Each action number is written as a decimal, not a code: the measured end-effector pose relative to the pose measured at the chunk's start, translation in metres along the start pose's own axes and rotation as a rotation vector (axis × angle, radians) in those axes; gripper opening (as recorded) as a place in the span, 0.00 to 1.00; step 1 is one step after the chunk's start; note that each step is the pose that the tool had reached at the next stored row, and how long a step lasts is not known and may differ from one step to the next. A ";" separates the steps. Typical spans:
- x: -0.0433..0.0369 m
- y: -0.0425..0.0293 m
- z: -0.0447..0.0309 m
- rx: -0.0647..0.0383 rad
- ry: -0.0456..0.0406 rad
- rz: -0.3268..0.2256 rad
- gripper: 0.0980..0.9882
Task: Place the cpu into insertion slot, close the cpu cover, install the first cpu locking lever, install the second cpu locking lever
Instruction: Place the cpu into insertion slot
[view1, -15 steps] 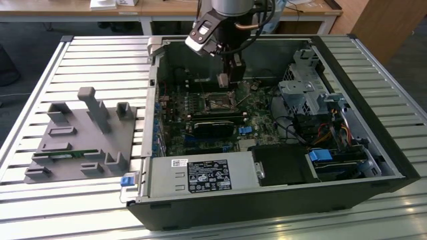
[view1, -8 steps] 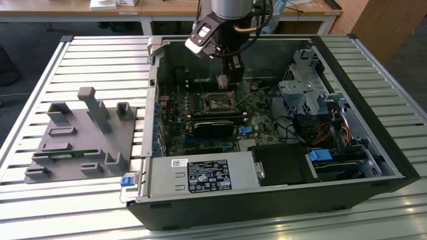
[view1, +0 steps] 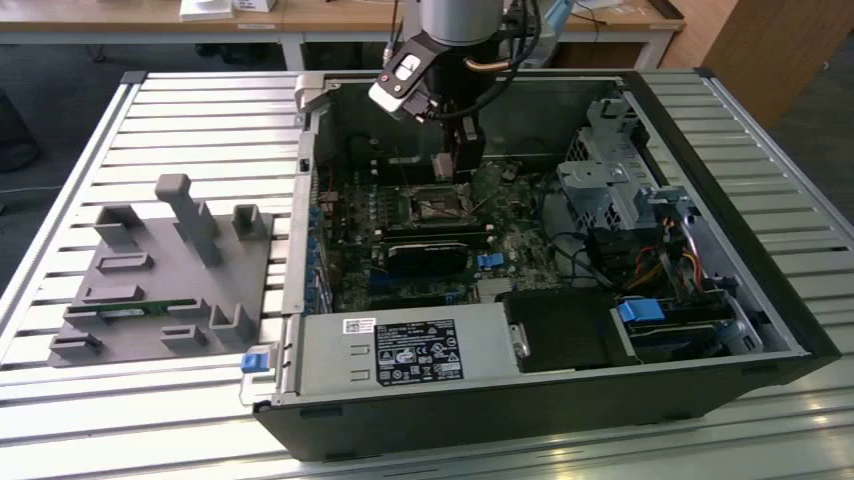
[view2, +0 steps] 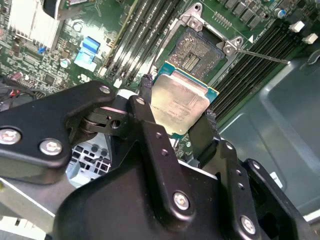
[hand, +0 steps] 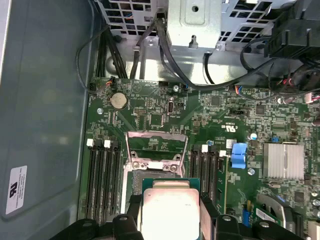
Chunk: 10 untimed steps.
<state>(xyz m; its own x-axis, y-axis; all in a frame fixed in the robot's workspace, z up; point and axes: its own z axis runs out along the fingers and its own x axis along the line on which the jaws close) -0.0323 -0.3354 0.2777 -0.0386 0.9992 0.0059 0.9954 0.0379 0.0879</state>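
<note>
Zero of 4 steps were done: your pincer (view2: 177, 100) was clenched on the cpu (view2: 172, 110), held above the board (view2: 45, 65) w/ the insertion slot (view2: 197, 52) bare just beyond it. The cpu cover (hand: 156, 150) stood open past the pincer; seating, closing & locking were left for you.

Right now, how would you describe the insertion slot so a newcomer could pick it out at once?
Look into the open computer case, at the green circuit board inside. Near its middle, close to the cpu held in the gripper, sits the insertion slot. It is the only small square socket, dark-centred with a metal rim, among long narrow memory slots.
</note>
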 end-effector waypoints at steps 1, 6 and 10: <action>0.0006 -0.0001 0.0012 0.000 -0.0001 0.000 0.50; 0.0022 -0.0007 0.0065 0.000 0.0000 0.001 0.50; 0.0029 -0.0013 0.0101 0.000 -0.0002 0.001 0.50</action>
<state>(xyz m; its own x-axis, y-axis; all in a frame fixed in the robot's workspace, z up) -0.0328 -0.3325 0.2675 -0.0374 0.9993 0.0058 0.9955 0.0367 0.0878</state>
